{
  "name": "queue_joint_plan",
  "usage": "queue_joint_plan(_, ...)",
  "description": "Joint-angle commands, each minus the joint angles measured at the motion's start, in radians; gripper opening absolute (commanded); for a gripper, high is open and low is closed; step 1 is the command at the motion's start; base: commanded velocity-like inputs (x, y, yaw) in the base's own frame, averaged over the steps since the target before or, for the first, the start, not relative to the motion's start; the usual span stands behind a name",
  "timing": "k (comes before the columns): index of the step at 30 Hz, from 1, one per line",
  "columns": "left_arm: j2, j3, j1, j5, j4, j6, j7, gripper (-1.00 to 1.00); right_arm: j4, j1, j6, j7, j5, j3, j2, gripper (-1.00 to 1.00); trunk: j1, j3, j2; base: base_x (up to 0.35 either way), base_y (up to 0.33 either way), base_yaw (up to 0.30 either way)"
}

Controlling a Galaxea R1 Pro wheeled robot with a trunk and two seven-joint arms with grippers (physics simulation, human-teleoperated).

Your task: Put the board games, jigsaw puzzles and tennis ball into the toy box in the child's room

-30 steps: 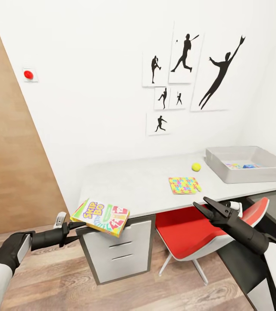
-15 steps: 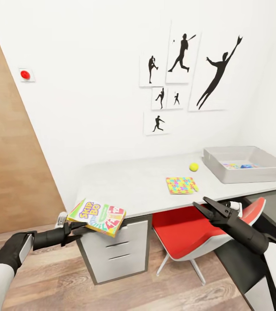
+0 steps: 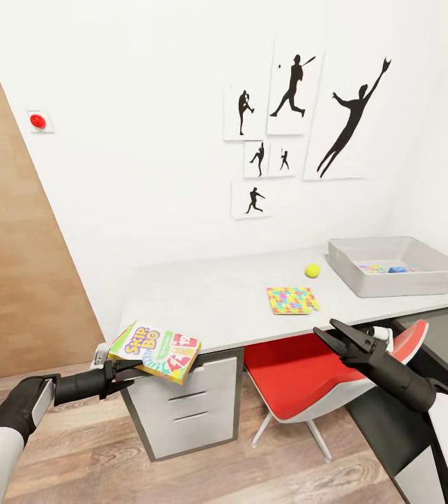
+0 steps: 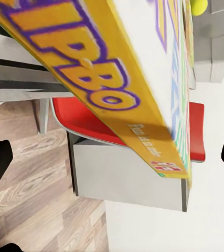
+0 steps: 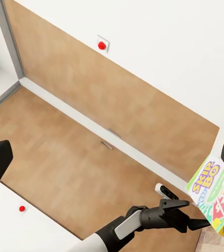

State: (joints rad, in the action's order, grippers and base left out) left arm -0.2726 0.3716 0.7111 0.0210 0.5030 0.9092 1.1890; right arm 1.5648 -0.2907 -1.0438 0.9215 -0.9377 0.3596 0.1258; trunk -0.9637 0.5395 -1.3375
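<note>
Skip-Bo board game resting on the table

The whole head view has drifted slightly over the last second, so the camera is moving, not the things. The left end effector point(image 3: 127, 369) is open by the Skip-Bo board game point(image 3: 155, 351), resting at the table's point(image 3: 210, 301) near corner. The right end effector point(image 3: 329, 335) hangs open, holding nothing. The toy box point(image 3: 392, 280) sits at the table's far right, well apart; 1 jigsaw puzzle point(image 3: 290, 299) and the tennis ball point(image 3: 312, 270) wait between.

One Skip-Bo board game point(image 3: 155, 351). One jigsaw puzzle point(image 3: 291, 299) on surface point(image 3: 210, 301). One tennis ball point(image 3: 312, 270). One toy box point(image 3: 394, 264), far right. One red chair point(image 3: 301, 374). Two end effectors: left point(image 3: 127, 370), right point(image 3: 326, 335). Six silhouette pictures point(image 3: 295, 94) on wall.
</note>
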Motion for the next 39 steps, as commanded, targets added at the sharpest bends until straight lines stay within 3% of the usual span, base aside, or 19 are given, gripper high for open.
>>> queue_joint_plan(1, 0.000, 0.001, 0.001, 0.002, 0.000, 0.009, 0.001, 1.00, 0.000, -0.001, -0.003, 0.005, 0.004, 0.001, 0.000, 1.00, 0.000, 0.001, -0.001, 0.005, -0.006, 0.000)
queue_joint_plan(31, 0.001, 0.001, 0.001, 0.002, 0.002, 0.008, 0.000, 1.00, -0.002, -0.001, -0.003, 0.005, 0.004, 0.001, 0.001, 1.00, 0.000, 0.001, -0.001, 0.057, -0.035, 0.000)
queue_joint_plan(32, 0.001, 0.001, 0.001, 0.002, 0.002, 0.008, 0.000, -1.00, -0.002, -0.001, -0.003, 0.005, 0.004, 0.001, 0.001, 1.00, 0.000, 0.001, -0.001, 0.000, -0.038, 0.000)
queue_joint_plan(39, 0.001, 0.001, 0.001, 0.002, 0.002, 0.009, 0.001, -1.00, -0.002, -0.001, -0.003, 0.006, 0.004, 0.001, 0.000, 1.00, 0.000, 0.001, -0.001, 0.000, -0.009, 0.000)
